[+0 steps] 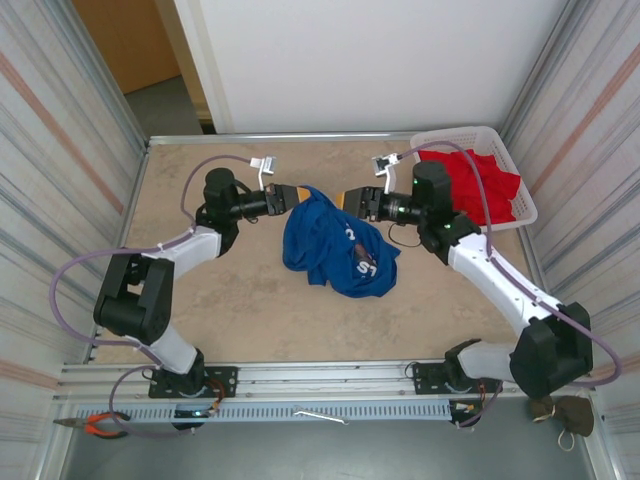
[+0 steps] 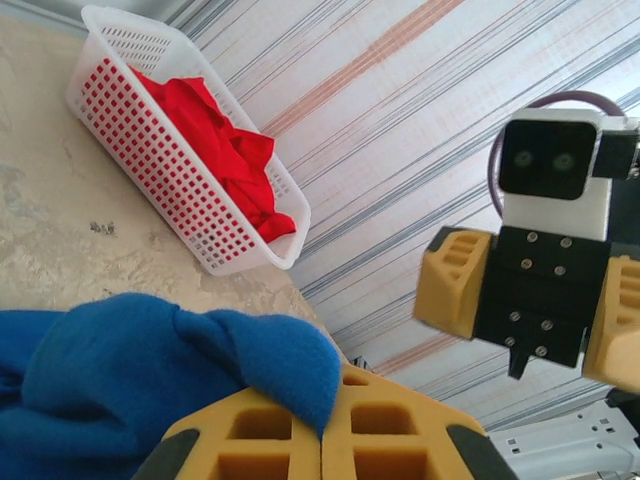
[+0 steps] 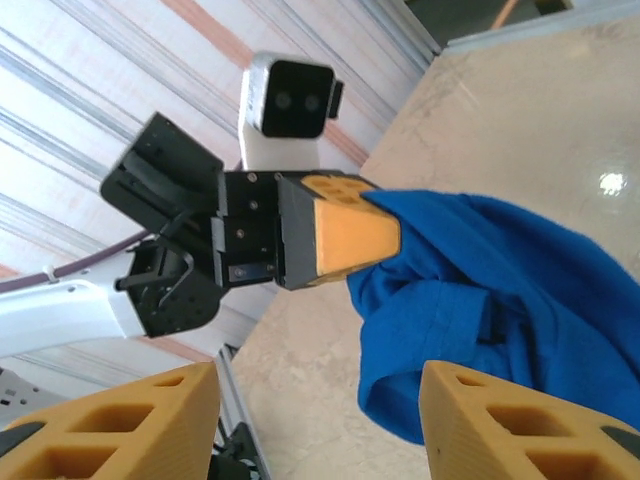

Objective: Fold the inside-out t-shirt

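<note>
T-shirt [image 1: 335,245] bunched at frame centre on the table [image 1: 230,300], with white print showing at its lower right. Left gripper [image 1: 292,197] sits at the shirt's upper-left edge, fingers together, clamped on a fold of blue cloth. In the left wrist view the fabric is pinched between the pads [image 2: 260,430]. Right gripper [image 1: 348,200] is just beside the shirt's upper-right edge, facing the left one, fingers apart with blue cloth between them. Contact with the shirt is unclear. Basket [image 1: 525,195] holding a red garment [image 1: 480,180] sits at upper right.
</note>
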Motion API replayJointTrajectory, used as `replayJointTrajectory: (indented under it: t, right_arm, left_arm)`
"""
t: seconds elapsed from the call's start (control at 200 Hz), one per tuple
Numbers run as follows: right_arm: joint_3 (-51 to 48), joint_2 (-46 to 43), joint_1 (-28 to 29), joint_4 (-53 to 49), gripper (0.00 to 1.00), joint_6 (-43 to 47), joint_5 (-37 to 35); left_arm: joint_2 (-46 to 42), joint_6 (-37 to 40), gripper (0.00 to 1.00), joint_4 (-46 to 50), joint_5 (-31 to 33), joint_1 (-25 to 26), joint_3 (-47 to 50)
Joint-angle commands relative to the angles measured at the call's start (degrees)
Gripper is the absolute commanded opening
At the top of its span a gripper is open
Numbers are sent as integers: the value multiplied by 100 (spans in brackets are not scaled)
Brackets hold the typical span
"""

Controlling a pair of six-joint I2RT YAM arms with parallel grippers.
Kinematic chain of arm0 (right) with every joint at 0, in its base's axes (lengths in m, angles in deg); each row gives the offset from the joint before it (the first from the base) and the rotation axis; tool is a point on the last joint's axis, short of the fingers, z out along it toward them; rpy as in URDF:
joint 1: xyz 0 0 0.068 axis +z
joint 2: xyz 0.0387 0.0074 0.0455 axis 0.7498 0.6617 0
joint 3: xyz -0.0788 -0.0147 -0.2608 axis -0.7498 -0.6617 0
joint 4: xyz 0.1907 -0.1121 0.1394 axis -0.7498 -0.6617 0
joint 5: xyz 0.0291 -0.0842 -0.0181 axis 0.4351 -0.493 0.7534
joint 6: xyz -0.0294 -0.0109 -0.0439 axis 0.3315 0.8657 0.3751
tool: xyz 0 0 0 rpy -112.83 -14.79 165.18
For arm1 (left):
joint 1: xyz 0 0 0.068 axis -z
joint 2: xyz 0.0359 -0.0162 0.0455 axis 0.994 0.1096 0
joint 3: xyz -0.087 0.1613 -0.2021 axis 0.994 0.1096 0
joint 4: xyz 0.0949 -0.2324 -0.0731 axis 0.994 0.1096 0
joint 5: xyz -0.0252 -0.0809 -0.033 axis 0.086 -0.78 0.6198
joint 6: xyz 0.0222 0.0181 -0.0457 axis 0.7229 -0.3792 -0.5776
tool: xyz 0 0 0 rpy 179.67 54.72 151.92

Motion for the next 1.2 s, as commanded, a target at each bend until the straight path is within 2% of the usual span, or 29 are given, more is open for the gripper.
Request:
replayJointTrajectory:
  t: [0.0,0.205,0.311,0.376,0.451,0.501,0.556,0.611,0.696,0.837,0.942,1.042,1.082,1.132,1.192]
  right_arm:
    - [149,295,247,-102,57,-47,-283]
    - [220,749,530,102,63,-387,-631]
    - [280,917,587,91,63,-496,-743]
    - [292,995,580,184,58,-576,-773]
    - [381,1106,512,271,45,-676,-784]
    - [481,1183,421,377,26,-778,-736]
    - [692,1293,270,432,0,-891,-633]
    - [977,1394,86,432,0,-960,-450]
    - [1701,1527,-216,208,0,-958,-203]
    - [3927,1986,-521,-773,0,-733,225]
    - [5526,2350,-553,-1340,0,-648,450]
    - [6091,2431,-532,-1521,0,-651,556]
    - [5935,2342,-522,-1475,0,-632,577]
    - [5451,2093,-491,-1317,0,-574,591]
    - [4380,1697,-425,-1053,0,-422,563]
  left_arm:
    - [-164,-26,0,-262,-154,57,-221]
    - [-325,78,0,-71,-110,148,-223]
    - [-406,84,0,-62,-79,162,-180]
    - [-440,82,0,-62,-75,176,-161]
    - [-456,78,0,-60,-78,185,-143]
    - [-453,56,0,-62,-48,191,-138]
    - [-415,51,0,-34,54,155,-163]
    - [-348,-82,0,50,331,65,-242]
    - [-222,-345,0,343,1000,-236,-516]
    - [14,-1101,0,356,1626,-734,-1329]
    - [-206,-846,0,966,2001,-732,-1949]
    - [-578,-699,0,1295,2372,-632,-1926]
    - [-777,-654,13,1317,2490,-590,-1723]
    - [-1070,-570,37,1274,2592,-510,-1320]
    - [-1463,-428,58,1253,2699,-428,-709]
